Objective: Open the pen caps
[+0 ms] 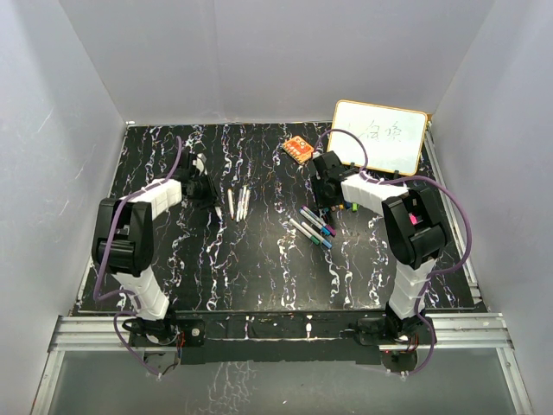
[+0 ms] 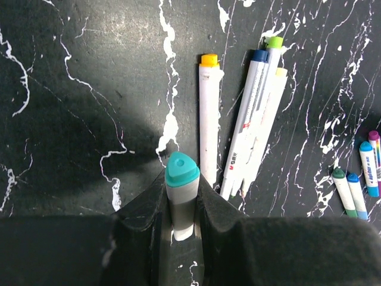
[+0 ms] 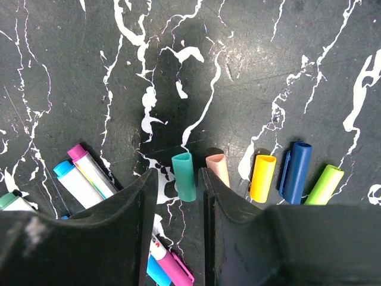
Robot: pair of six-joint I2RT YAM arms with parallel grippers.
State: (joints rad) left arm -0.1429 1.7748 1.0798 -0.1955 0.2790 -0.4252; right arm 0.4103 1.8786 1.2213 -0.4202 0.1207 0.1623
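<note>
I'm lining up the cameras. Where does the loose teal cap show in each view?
Top external: hidden under the right gripper.
Left wrist: absent; the teal tip there is the held marker's.
Right wrist: teal cap on the table between the fingers.
Shared landmark: the capped markers.

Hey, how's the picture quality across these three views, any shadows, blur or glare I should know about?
Top view: even light, whiteboard very bright, pens tiny. Left wrist view: left pincer dark and soft, its shadow on the table to the left, the marker it grips sharp. Right wrist view: right pincer blurred along the bottom, a dark shadow ahead of it, caps crisp.
</note>
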